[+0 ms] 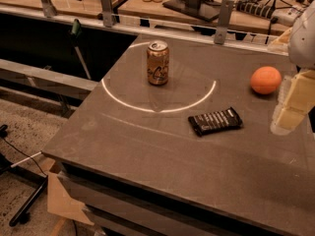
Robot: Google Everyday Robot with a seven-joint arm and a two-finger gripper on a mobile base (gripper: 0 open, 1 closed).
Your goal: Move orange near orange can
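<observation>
The orange (266, 79) is a round matte fruit resting on the grey table toward the right. The orange can (158, 62) stands upright at the table's far middle, inside a pale ring of light, well left of the fruit. My gripper (291, 107) hangs at the right edge of the view, just right of and slightly nearer than the orange, with its pale yellow body partly cut off by the frame. Nothing shows between it and the fruit.
A flat black snack bar wrapper (215, 121) lies between the can and the front right. The grey table (147, 146) drops off at its left and front edges. A rail with metal posts (106, 4) runs behind it, with desks and cables beyond.
</observation>
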